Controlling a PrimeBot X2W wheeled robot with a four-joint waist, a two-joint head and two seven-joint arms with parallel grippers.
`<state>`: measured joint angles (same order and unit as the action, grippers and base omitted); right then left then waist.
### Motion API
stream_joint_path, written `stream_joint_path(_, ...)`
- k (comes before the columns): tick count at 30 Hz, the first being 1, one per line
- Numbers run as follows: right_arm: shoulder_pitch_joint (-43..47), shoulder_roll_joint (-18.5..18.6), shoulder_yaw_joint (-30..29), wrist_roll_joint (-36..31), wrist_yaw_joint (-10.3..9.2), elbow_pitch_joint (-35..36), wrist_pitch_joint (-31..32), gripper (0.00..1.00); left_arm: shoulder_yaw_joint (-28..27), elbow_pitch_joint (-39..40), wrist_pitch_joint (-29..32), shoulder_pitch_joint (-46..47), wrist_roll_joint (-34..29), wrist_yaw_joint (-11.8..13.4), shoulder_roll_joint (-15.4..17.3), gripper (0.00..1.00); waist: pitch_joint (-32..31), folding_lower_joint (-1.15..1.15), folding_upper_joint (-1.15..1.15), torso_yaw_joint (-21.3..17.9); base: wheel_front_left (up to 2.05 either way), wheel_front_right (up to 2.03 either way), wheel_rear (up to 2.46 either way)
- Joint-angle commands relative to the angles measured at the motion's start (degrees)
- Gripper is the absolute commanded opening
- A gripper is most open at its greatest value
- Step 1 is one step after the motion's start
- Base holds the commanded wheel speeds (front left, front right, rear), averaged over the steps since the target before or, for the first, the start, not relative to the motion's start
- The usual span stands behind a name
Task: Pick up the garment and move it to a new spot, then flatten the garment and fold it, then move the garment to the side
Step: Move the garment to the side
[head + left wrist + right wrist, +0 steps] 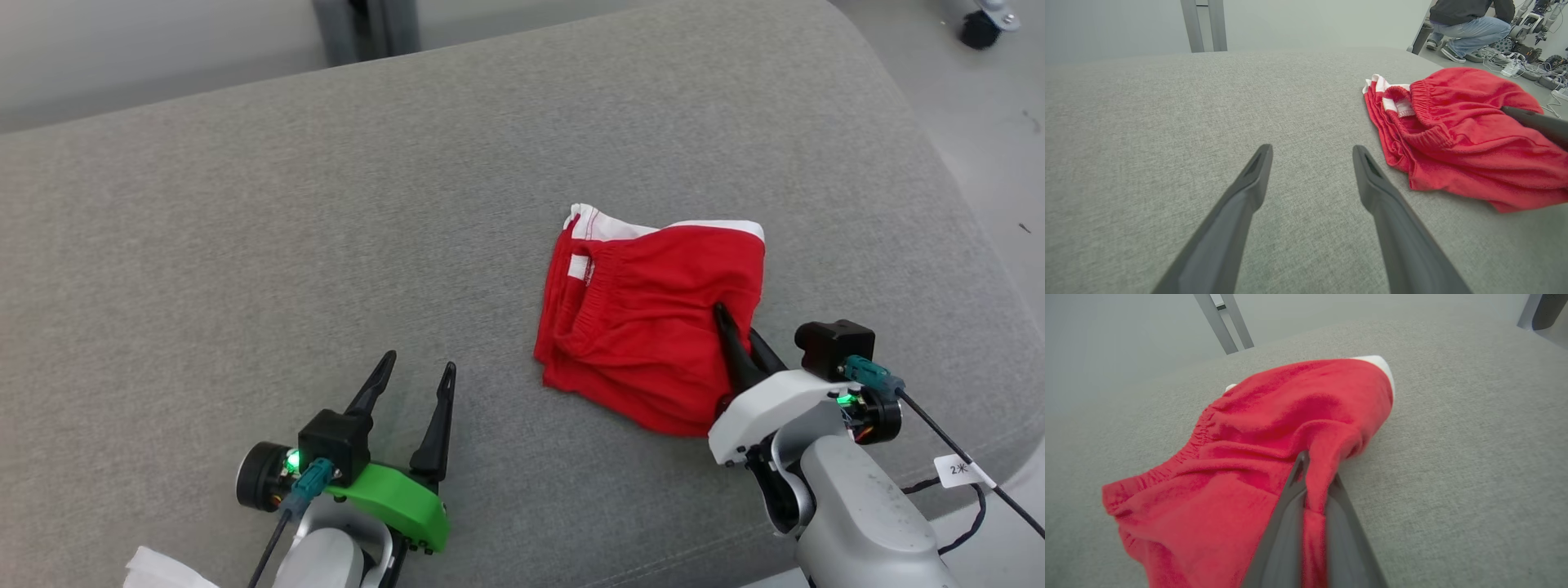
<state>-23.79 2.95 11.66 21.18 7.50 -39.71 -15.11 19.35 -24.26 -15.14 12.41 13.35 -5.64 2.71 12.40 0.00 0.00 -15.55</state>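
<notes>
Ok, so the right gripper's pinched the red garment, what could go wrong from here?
The right gripper holds only a thin fold at the edge of the red garment, so the cloth may slip out on a lift. The garment lies in stacked layers; pulled from one point, they may come apart. The left gripper stands open and apart from it, giving no support.

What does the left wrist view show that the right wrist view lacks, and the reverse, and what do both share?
Left wrist, not right wrist: the open left gripper and a crouching person beside floor cables. Right wrist, not left wrist: a fold of the red garment pinched in the shut right gripper. Both: the garment, the grey cushion, two pale posts behind it.
</notes>
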Motion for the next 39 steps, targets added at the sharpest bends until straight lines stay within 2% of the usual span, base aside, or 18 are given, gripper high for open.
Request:
stream_joint_path(1, -0.1, 0.0, -0.8, -1.7, -0.03, -0.5, -0.1, 0.0, 0.2, -0.2, 0.0, 1.0, 0.0, -0.4, 0.4, 1.0, 1.9, 0.0, 0.0, -5.4, 0.0, 0.0, 0.0)
stream_joint_path(4, -2.5, 0.0, -3.8, -7.1, -0.03, -2.4, -0.1, 0.0, 0.7, -0.6, 0.0, 1.5, -0.5, -0.3, 0.4, 1.0, 3.1, 0.0, 0.0, -2.8, 0.0, 0.0, 0.0)
stream_joint_path(6, -4.1, 1.5, -5.6, -10.9, -0.03, -4.0, -0.1, 0.0, 0.7, -0.9, 0.0, 1.7, -0.9, -0.3, 0.4, 1.0, 3.8, 0.0, 0.0, -0.7, 0.0, 0.0, 0.0)
stream_joint_path(10, -7.9, 6.5, -8.9, -16.2, -0.06, -7.6, -0.1, 0.0, 0.3, -1.1, 0.0, 2.4, -1.7, -0.4, 0.4, 1.0, 5.2, 0.0, 0.0, 4.3, 0.0, 0.0, 0.0)
stream_joint_path(16, -13.0, 16.6, -16.9, -21.4, -0.06, -13.6, -0.1, 0.0, -0.6, -0.3, 0.0, 2.2, -0.8, -0.3, 0.4, 1.0, 6.7, 0.0, 0.0, 11.5, 0.0, 0.0, 0.0)
stream_joint_path(21, -16.1, 21.3, -23.1, -26.6, -0.06, -16.8, 0.9, 0.0, -1.6, -0.1, 0.0, 1.7, -1.4, -0.2, 0.3, 1.0, 8.0, 0.0, 0.0, 15.0, 0.0, 0.0, 0.0)
stream_joint_path(22, -16.5, 21.7, -24.4, -27.7, -0.06, -17.1, 1.1, 0.05, -1.6, -0.2, 0.0, 1.7, -1.6, -0.2, 0.3, 1.0, 8.2, 0.0, 0.0, 15.4, 0.0, 0.0, 0.0)
stream_joint_path(23, -17.0, 22.1, -26.5, -28.9, -0.06, -17.3, 1.1, 0.88, -1.6, -0.2, 0.0, 1.7, -1.8, -0.4, 0.3, 1.0, 8.5, 0.0, 0.0, 15.8, 0.0, 0.0, 0.0)
stream_joint_path(24, -17.1, 22.3, -28.2, -30.3, -0.06, -17.4, 1.3, 1.0, -1.5, -0.2, 0.0, 1.8, -1.7, -0.4, 0.3, 1.0, 8.6, 0.0, 0.0, 16.1, 0.0, 0.0, 0.0)
stream_joint_path(28, -17.4, 22.6, -37.7, -36.9, -0.06, -15.5, 1.7, 1.0, -1.5, 0.0, 0.0, 1.8, -1.4, -0.5, 0.3, 1.0, 8.6, 0.0, 0.0, 16.7, 0.0, 0.0, 0.0)
stream_joint_path(32, -17.4, 18.2, -46.8, -42.5, -0.05, -10.0, 0.4, 1.0, -1.8, 0.8, 0.0, 2.1, -0.7, 0.0, 0.3, 1.0, 7.8, 0.0, 0.0, 16.6, 0.0, 0.0, 0.0)
stream_joint_path(35, -18.3, 13.3, -47.6, -42.9, -0.06, -4.8, -0.1, 1.0, -2.5, 1.2, 0.0, 1.7, -0.6, 0.7, 0.3, 1.0, 6.7, 0.0, 0.0, 16.4, 0.0, 0.0, 0.0)
stream_joint_path(39, -14.4, 6.0, -42.3, -36.7, -0.06, 5.2, -0.1, 1.0, -4.0, 1.9, 0.0, 1.3, -1.6, 1.5, 0.3, 1.0, 5.2, 0.0, 0.0, 16.5, 0.0, 0.0, 0.0)
